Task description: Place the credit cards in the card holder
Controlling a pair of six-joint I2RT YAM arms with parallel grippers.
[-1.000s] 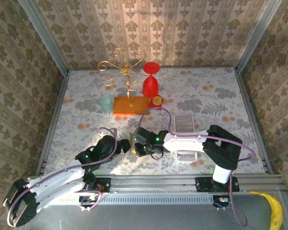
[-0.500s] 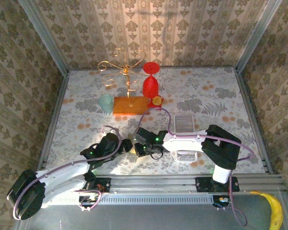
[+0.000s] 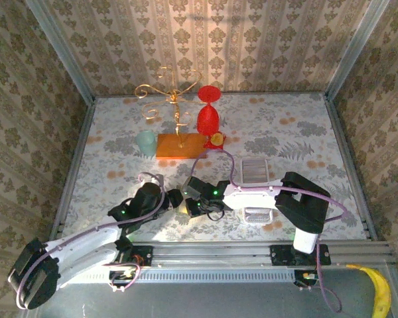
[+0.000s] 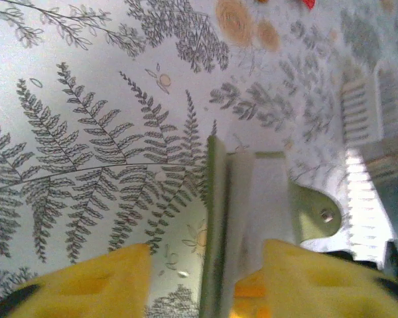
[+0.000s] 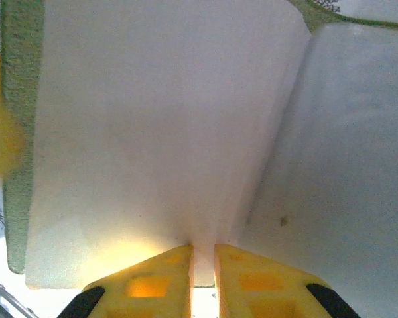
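The card holder [image 3: 185, 204], green outside and white inside, is held up off the table between my two grippers near the front middle. My right gripper [image 5: 203, 248] is shut on a white inner flap of the card holder [image 5: 152, 119]. My left gripper [image 4: 205, 246] is open around the card holder's green edge [image 4: 213, 218]; its left finger [image 4: 86, 281] stands clear and its right finger [image 4: 312, 278] lies against the white flap. A white ribbed plastic tray lies on the table to the right, its middle hidden under the right arm.
At the back stand a gold wire stand on an orange wooden base [image 3: 179, 145], a red goblet [image 3: 208, 116] and a pale green cup [image 3: 146, 141]. A metal rail [image 3: 212, 252] runs along the front edge. A banana [image 3: 382, 291] lies beyond it at the bottom right.
My left gripper has barely moved, and its jaws are still open around the holder's edge. The right gripper has kept its hold and barely moved.
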